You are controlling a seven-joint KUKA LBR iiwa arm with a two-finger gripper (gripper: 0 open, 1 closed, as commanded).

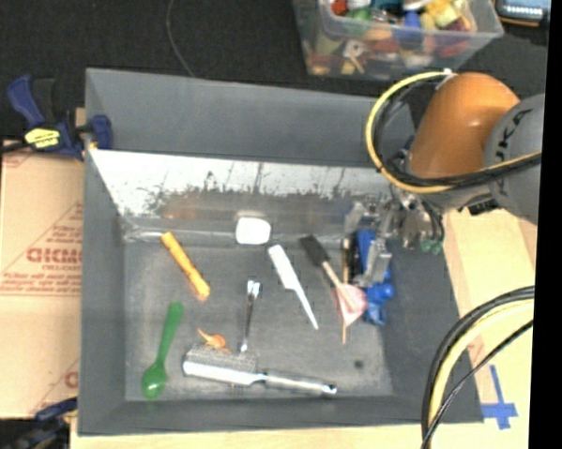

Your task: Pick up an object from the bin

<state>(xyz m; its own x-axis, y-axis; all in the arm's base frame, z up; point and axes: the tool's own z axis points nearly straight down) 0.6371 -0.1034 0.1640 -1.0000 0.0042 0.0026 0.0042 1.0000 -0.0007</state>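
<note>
My gripper [371,255] hangs low at the right side of the bin, close to the back wall. Just below it lies a small blue thing [379,303], and some blue also shows up against the gripper itself. I cannot tell whether that blue part is held. A pink piece [352,303] lies beside the blue thing on its left. A black brush with a thin wooden handle [322,262] lies slanted just left of the gripper. Further left is a white comb [292,284].
A white block [253,231] rests by the back wall. An orange stick [186,266] and a green spoon [162,350] lie at the left. A small metal tool [249,313], an orange scrap [214,338] and a long silver tool [257,376] lie near the front.
</note>
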